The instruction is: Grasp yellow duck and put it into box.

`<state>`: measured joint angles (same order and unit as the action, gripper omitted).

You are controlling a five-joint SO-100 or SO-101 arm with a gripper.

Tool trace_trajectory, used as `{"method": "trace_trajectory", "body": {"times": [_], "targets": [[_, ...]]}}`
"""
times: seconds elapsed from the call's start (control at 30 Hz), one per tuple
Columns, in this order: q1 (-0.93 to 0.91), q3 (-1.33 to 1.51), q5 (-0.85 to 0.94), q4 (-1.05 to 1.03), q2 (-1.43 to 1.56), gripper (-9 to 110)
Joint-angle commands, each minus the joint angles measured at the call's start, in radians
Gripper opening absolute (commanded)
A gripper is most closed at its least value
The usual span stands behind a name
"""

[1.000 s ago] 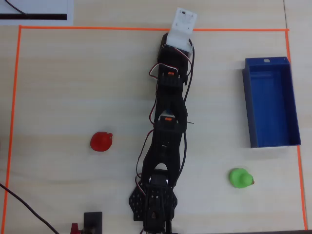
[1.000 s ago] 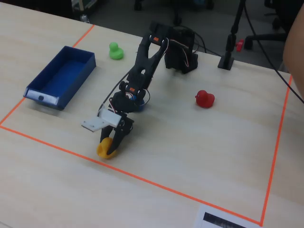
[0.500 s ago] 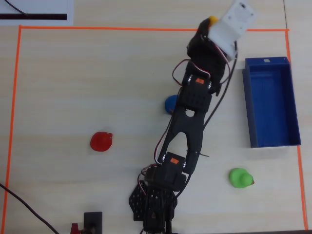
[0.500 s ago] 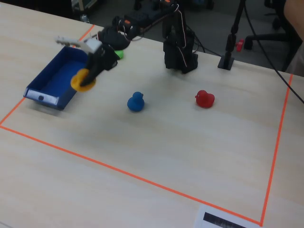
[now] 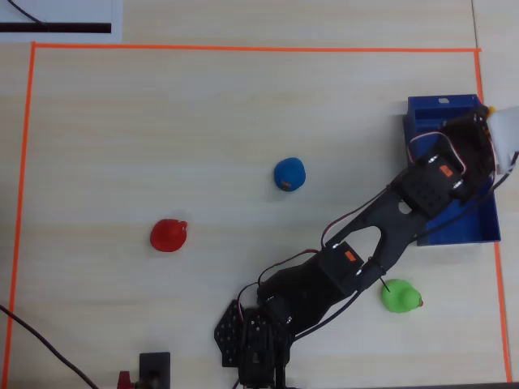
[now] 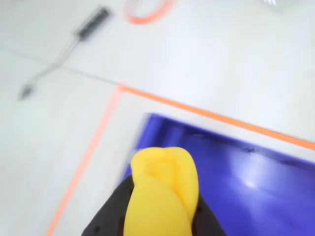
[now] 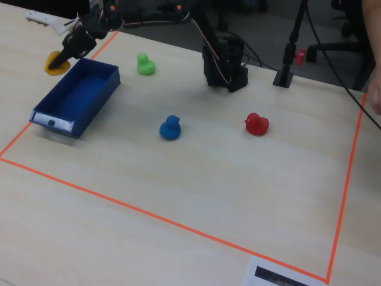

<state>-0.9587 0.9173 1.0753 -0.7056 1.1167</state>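
My gripper [image 7: 60, 58] is shut on the yellow duck [image 7: 55, 63] and holds it in the air by the far end of the dark-blue box [image 7: 76, 99], just outside its left long wall in the fixed view. The wrist view shows the yellow duck [image 6: 162, 196] squeezed between the black jaws of the gripper [image 6: 160, 209], over a corner of the box [image 6: 246, 167]. From overhead the arm reaches across the box [image 5: 438, 103]. There only a sliver of the duck [image 5: 489, 107] shows at the gripper [image 5: 486, 112], by the right rim.
A green duck [image 5: 400, 296] lies near the box's near end, a blue duck [image 5: 289, 174] mid-table and a red duck [image 5: 169, 235] further left. Orange tape [image 5: 243, 49] frames the work area. A black stand [image 7: 286, 76] is beside the arm's base [image 7: 224, 68].
The gripper lifted the yellow duck off the table near the tape line and swung it across to the far side of the box. The blue duck came into view.
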Motion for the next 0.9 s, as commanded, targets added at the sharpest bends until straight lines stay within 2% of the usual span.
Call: {"method": "trace_trajectory", "body": {"times": [0.0,0.47,0.53,0.57,0.73,0.87], "targets": [[-0.040,-0.195,0.002,-0.025,-0.115,0],[-0.040,-0.160,0.091,0.091,-0.362,0],[-0.038,-0.158,0.095,0.089,-0.379,4],[-0.038,-0.156,0.095,0.089,-0.382,11],[-0.028,-0.147,0.097,0.072,-0.377,31],[-0.012,-0.149,0.083,0.063,-0.362,34]]}}
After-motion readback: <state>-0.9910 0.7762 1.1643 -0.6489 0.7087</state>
